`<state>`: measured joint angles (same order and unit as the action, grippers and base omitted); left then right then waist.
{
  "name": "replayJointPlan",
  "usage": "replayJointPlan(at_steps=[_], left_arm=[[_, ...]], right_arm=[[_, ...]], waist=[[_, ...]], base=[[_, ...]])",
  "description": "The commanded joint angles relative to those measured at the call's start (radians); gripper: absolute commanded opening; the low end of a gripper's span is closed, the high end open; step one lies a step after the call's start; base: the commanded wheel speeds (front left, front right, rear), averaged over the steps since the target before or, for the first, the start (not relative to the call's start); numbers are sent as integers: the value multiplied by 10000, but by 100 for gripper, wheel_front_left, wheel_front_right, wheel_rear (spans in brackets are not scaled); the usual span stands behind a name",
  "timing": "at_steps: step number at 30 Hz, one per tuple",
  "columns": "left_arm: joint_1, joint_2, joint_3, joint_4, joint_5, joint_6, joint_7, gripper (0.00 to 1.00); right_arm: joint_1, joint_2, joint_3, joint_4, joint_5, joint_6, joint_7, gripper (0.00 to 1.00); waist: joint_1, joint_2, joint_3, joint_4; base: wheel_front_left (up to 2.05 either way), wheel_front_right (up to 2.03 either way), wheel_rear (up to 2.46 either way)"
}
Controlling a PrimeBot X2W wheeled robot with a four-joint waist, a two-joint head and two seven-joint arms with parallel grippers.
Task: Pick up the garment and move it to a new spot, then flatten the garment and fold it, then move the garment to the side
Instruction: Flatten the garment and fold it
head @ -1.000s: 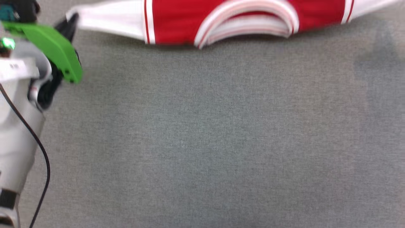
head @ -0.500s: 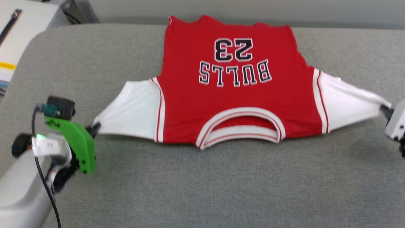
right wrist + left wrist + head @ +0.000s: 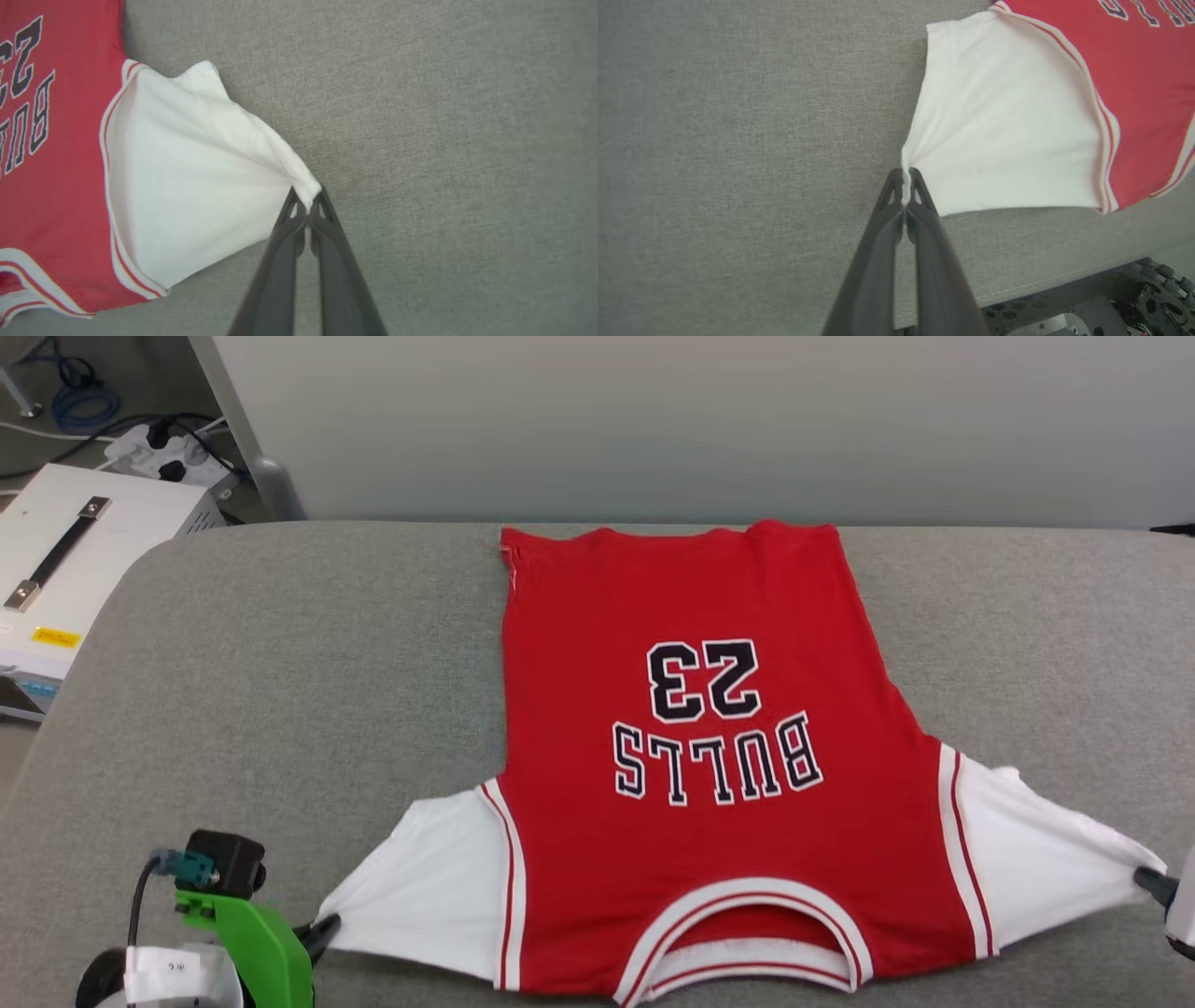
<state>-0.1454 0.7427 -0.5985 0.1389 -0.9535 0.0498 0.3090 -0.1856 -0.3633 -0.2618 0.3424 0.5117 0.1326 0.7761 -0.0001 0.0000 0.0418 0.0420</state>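
Garment (image 3: 579, 709) lies spread on the grey worktop (image 3: 280, 691), printed side up. Its collar (image 3: 738, 952) is at the near edge and its hem at the far side, so the black lettering and the 23 read upside down from the head camera. The red body lies flat, with few wrinkles. The hem seems to stop just short of the worktop's far rim, though the angle makes that hard to judge.

Left hand (image 3: 327, 926) is near left. Its two dark fingers are pressed together on the outer tip of the white left sleeve (image 3: 429, 887). In the left wrist view the cloth gathers into a pinch between the fingertips and fans out taut toward the striped seam. A green bracket (image 3: 252, 943) and a small black camera (image 3: 224, 863) sit on that wrist.

Right hand (image 3: 1146, 879) is near right, mostly cut off by the picture's edge. The right wrist view shows its fingers clamped the same way on the corner of the right sleeve (image 3: 1036, 859), which is drawn to a point, with a loose fold along its far edge.

Both sleeves are pulled outward, left and right, low over the worktop.

Far left, off the worktop: a white box (image 3: 140, 523) with a black strap handle, and a power strip (image 3: 159, 457) on the floor. A pale wall (image 3: 653, 420) stands behind.
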Motion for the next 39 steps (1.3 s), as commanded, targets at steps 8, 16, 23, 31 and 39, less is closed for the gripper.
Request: replayJointPlan(at_steps=[8,16,23,31,39], left_arm=[[1408,323,170,-1678,-571,779,10,0],[1449,232,191,-3028,-742,983,140,0],[1301,477,284,-4953,-803,1461,660,0],[974,928,164,-6579,-142,1740,1069,0],[341,933,-62,-7499,598,1770,1305,0]], right_arm=[[1720,658,-1163,-2200,-283,-19,1312,0],[1769,1104,-1514,-3332,-651,-19,1818,10],[1166,882,-1292,-4470,-461,-19,1942,100],[-1019,571,-664,-5728,-324,-19,2892,100],[-3927,-418,-165,-4681,-929,-19,3838,100]], waist=[[1,0,-106,12],[1,0,371,198],[1,0,1311,691],[1,0,2882,1519],[1,0,4445,2507]], base=[[0,0,0],[0,0,0],[0,0,0],[0,0,0],[0,0,0]])
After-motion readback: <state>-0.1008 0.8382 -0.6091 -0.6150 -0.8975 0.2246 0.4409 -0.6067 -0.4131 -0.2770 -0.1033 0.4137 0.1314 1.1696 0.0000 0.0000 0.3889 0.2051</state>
